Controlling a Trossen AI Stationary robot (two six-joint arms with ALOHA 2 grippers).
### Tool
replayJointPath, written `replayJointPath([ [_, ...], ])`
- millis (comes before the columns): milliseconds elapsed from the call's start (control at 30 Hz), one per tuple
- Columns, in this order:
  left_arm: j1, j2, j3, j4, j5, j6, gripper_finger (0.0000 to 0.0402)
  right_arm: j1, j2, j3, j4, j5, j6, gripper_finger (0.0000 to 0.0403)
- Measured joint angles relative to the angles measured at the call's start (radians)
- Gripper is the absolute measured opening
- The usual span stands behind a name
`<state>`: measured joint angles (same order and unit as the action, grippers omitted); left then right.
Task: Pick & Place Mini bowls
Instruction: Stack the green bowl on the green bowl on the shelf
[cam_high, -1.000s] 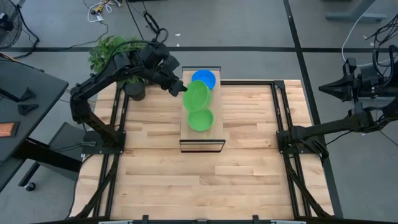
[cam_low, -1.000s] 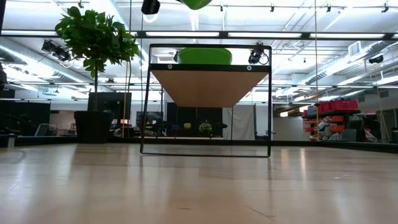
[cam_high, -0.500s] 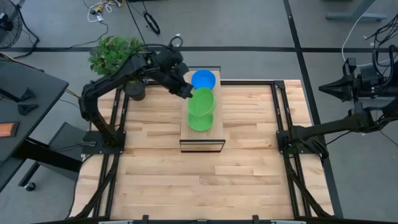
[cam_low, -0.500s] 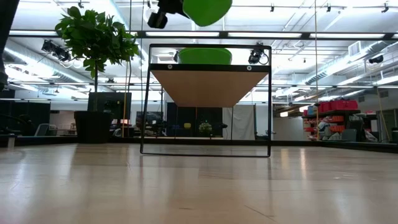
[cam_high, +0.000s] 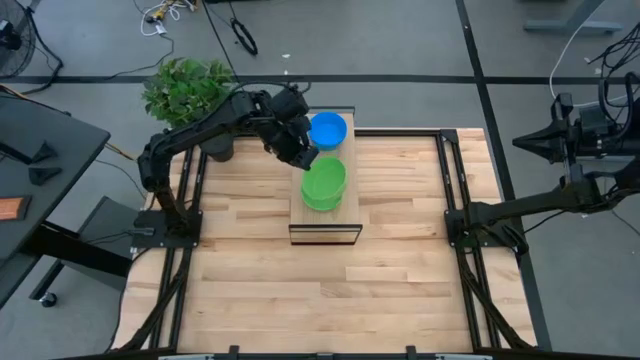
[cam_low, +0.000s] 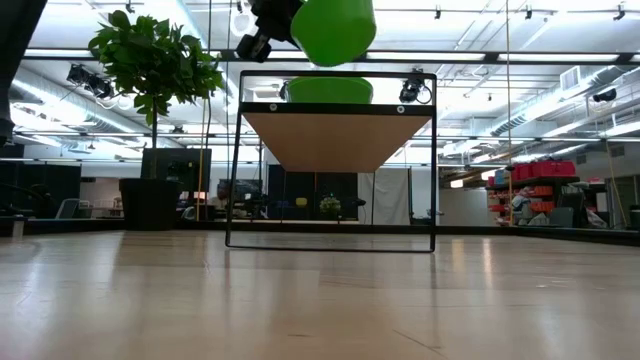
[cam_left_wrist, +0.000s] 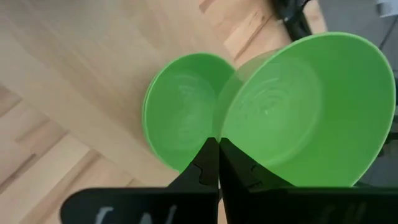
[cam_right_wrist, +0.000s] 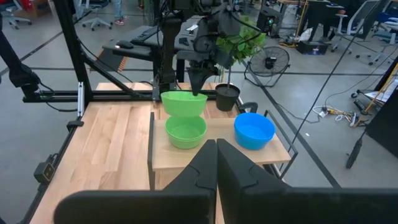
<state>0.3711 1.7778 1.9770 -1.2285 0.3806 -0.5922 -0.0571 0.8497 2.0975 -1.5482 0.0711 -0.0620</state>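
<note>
Left gripper (cam_left_wrist: 217, 144) jaws pinch a green bowl's (cam_left_wrist: 308, 109) rim, hanging just above the second green bowl (cam_left_wrist: 180, 109) on the stand (cam_high: 325, 222), seemingly slightly off-centre.

Green mini bowls: two — held bowl (cam_high: 322, 178) in the closed left pincer (cam_high: 303, 155), lower bowl (cam_right_wrist: 186, 132) on the raised stand (cam_high: 325, 225).
Blue mini bowl (cam_high: 327, 129): one, on the same stand.
Mini bowls in view, total: three.
Raised stands: one.
Potted plants (cam_high: 187, 88): one, at the far left corner of the surface (cam_high: 330, 290).
Robot arms: two.
Pincers: two — left as above; right pincer (cam_right_wrist: 216, 146), closed.
</note>
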Motion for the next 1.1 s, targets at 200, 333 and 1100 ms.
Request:
replayJointPath([
  [200,-0.024,0.025,0.001,-0.013,-0.055,0.000,0.0000,0.000,0.000,0.000,0.000,0.000,0.000,0.0006],
  [333,-0.029,0.033,0.001,-0.031,-0.093,0.002,0.0000,0.000,0.000,0.000,0.000,0.000,0.000,0.0006],
  [1100,-0.055,0.077,0.000,-0.078,-0.179,0.035,0.0000,0.000,0.000,0.000,0.000,0.000,0.000,0.0006],
])
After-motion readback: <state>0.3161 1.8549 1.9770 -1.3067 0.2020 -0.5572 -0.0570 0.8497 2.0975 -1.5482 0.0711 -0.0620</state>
